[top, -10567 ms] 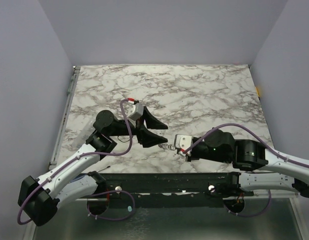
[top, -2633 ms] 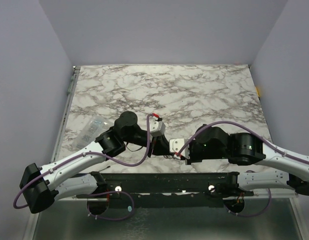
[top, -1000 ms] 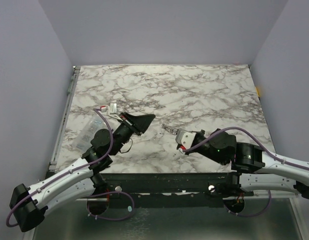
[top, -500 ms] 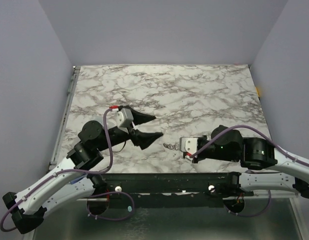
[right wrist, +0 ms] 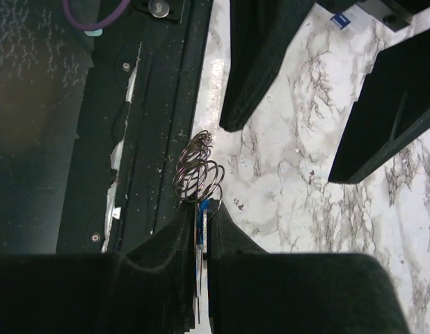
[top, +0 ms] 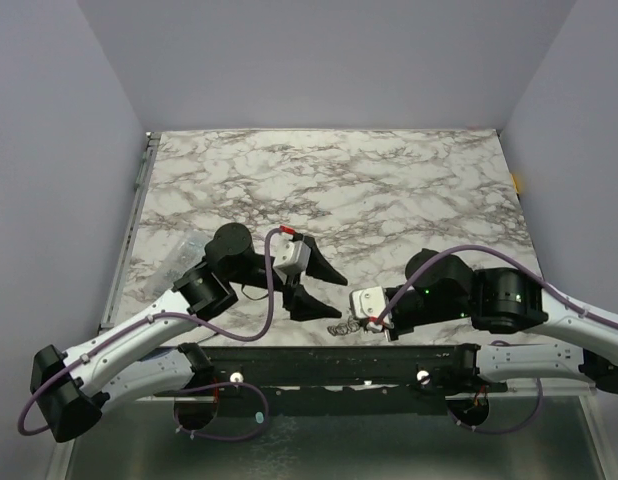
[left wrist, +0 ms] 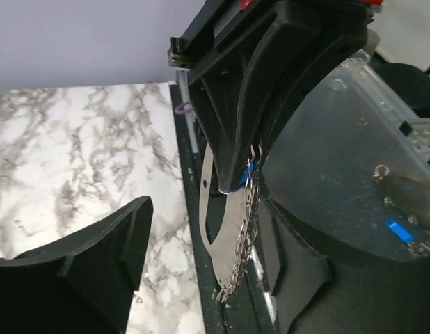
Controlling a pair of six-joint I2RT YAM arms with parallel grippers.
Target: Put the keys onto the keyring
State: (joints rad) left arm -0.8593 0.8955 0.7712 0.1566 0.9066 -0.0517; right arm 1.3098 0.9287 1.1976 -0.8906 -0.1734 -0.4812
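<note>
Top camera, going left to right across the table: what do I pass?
plastic packet → left gripper, open → right gripper, pinching the keyring → orange tab at the right edge.

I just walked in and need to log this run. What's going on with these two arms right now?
The right hand is pinched shut on a blue bit, probably the blue-headed key, at the near edge of the table. A cluster of thin wire rings sticks out past its fingertips. The left hand is open and empty, close by and facing those rings, perhaps about to take hold. A clear packet lies off to the left, untouched.
</note>
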